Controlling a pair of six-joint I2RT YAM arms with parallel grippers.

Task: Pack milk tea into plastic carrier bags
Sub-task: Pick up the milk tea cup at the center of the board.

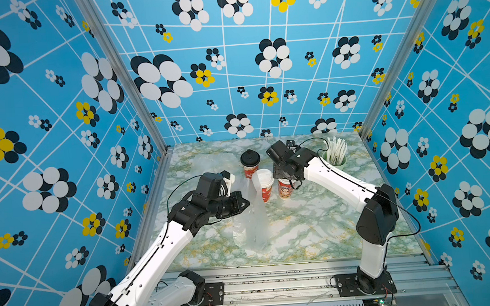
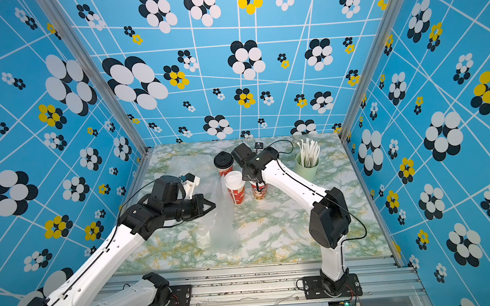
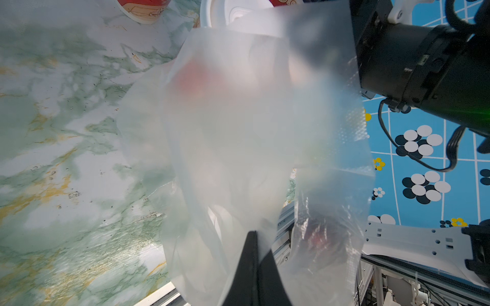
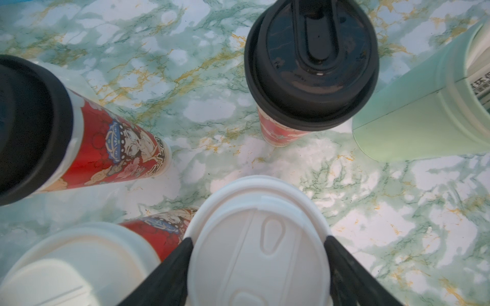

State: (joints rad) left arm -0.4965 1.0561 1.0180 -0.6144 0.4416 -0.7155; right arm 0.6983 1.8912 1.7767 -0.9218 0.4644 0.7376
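Left gripper (image 1: 246,203) pinched the carrier bag (image 1: 257,218) mid-bench (image 1: 317,228); right gripper (image 4: 257,241) clasped a white-lidded cup (image 4: 257,267); a straw wrapper (image 4: 481,90) read "环保".

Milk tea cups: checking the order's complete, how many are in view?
4, in the right wrist view: white-lidded cup between the right gripper's jaws, second white-lidded cup beside it, black-lidded cups beyond. Both top views hide one.

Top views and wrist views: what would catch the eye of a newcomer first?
The blue walls with black, white and yellow flowers surround everything. At mid-table the left gripper, shut, holds up a clear plastic bag. Behind it, the right gripper clasps a white-lidded cup.
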